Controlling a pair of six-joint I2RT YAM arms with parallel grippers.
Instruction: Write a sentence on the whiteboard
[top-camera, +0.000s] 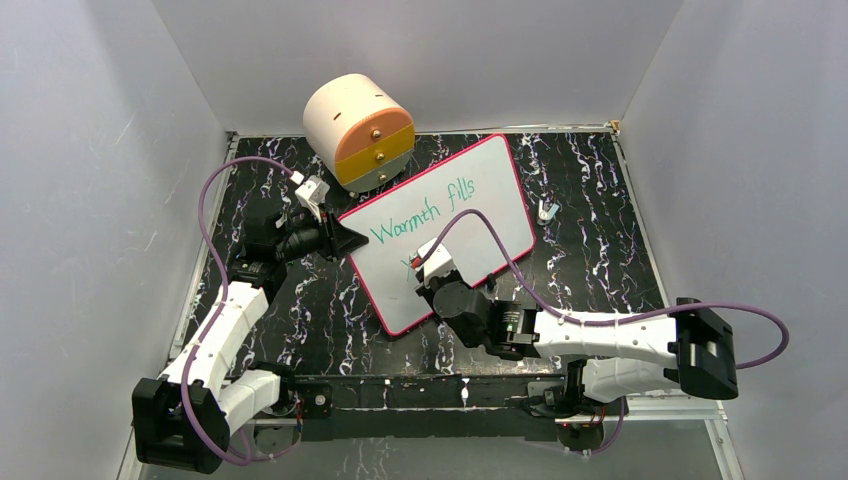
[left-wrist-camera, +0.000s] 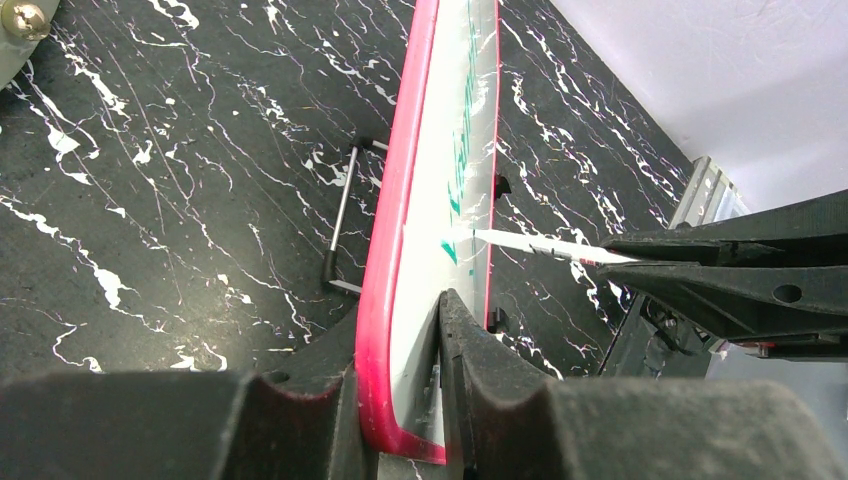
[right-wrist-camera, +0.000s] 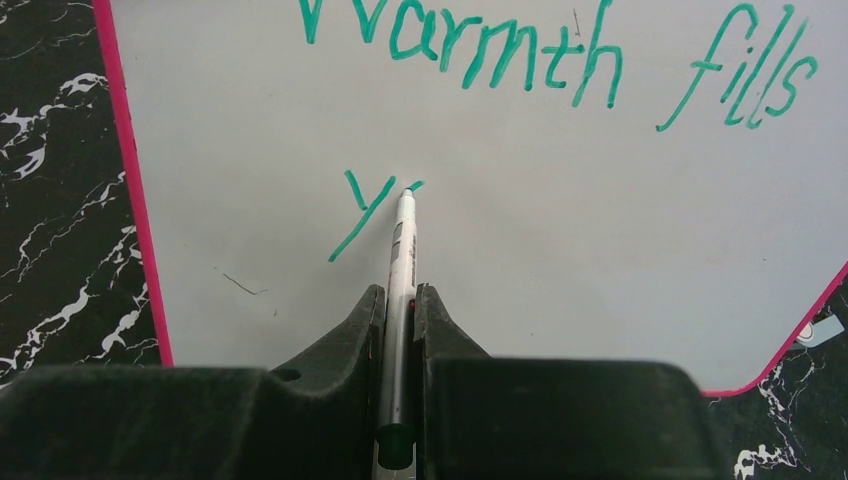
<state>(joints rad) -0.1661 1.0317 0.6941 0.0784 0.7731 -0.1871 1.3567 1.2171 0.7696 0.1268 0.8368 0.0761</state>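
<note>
Enclosure: plain white walls (top-camera: 90, 150) on three sides; desk (top-camera: 600, 230) topped in black, white-veined marble pattern; even lighting.

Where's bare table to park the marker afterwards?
Widest: the table strip between whiteboard and right wall, beyond the small clip. Smaller: near-left, between left arm and the board's near corner. Crowded: far left around the drawer box and left gripper, and under the right arm.
</note>
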